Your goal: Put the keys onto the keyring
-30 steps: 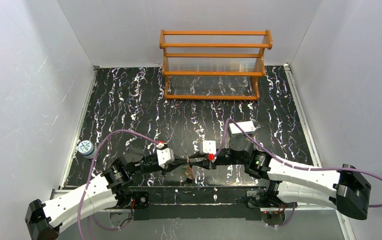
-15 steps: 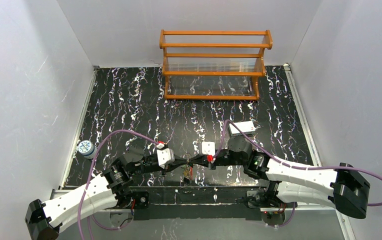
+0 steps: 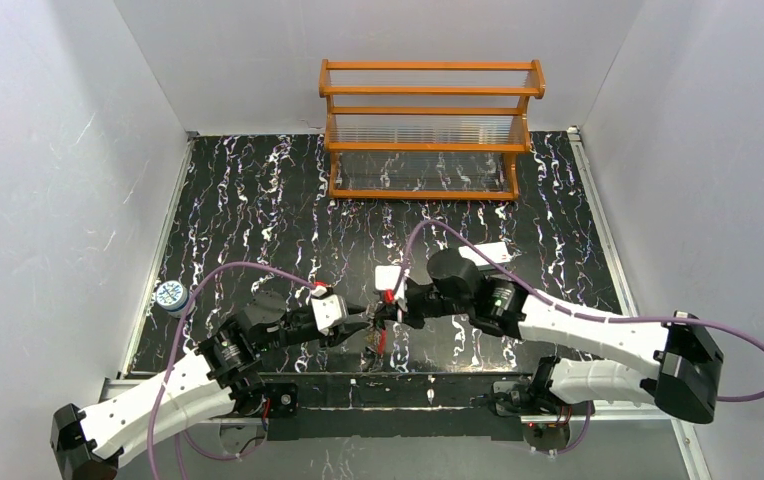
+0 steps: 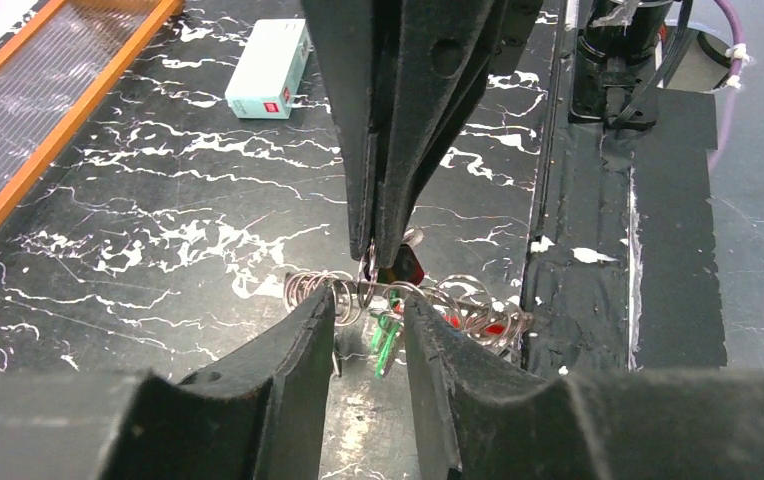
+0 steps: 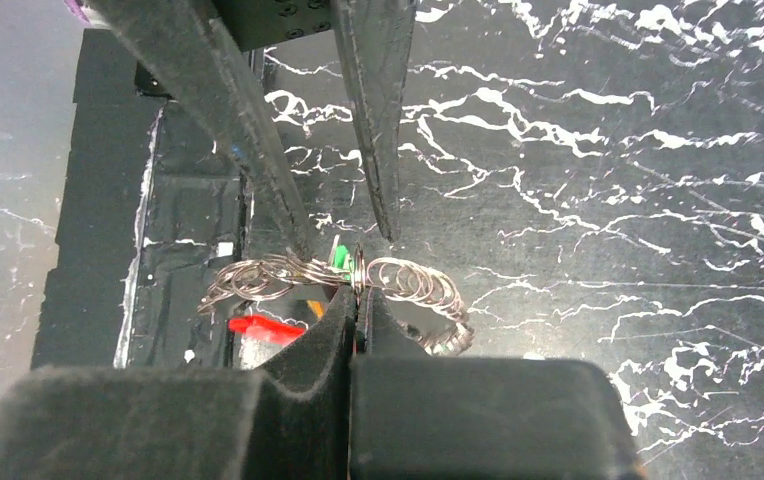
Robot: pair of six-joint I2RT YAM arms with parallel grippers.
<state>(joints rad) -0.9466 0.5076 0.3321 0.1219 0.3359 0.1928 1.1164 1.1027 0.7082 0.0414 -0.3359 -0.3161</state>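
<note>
Right end effector (image 5: 357,298): pressed together; pinching one thin wire loop of the keyring (image 5: 410,281) between its tips
Left end effector (image 4: 370,305): spread; its fingers (image 4: 288,365) stand either side of the chain and nothing is pinched; it faces the right end effector tip to tip
Keyring: strung sideways at the meeting point of the two end effectors; metal loops run out to both sides of the right end effector's pinch; a red band (image 5: 263,328) shows just under the chain, to one side of that pinch
Green key (image 4: 386,340): dangling from the chain in the gap between the left end effector's fingers, just below the right end effector's tips; other keys too small to make out
Worktop (image 3: 258,200): black with white veins, under both end effectors; the bundle hangs clear of it
White box (image 4: 270,55): beyond the right end effector, well apart from the chain
Wooden rack (image 3: 430,130): at the far edge, well beyond both end effectors
</note>
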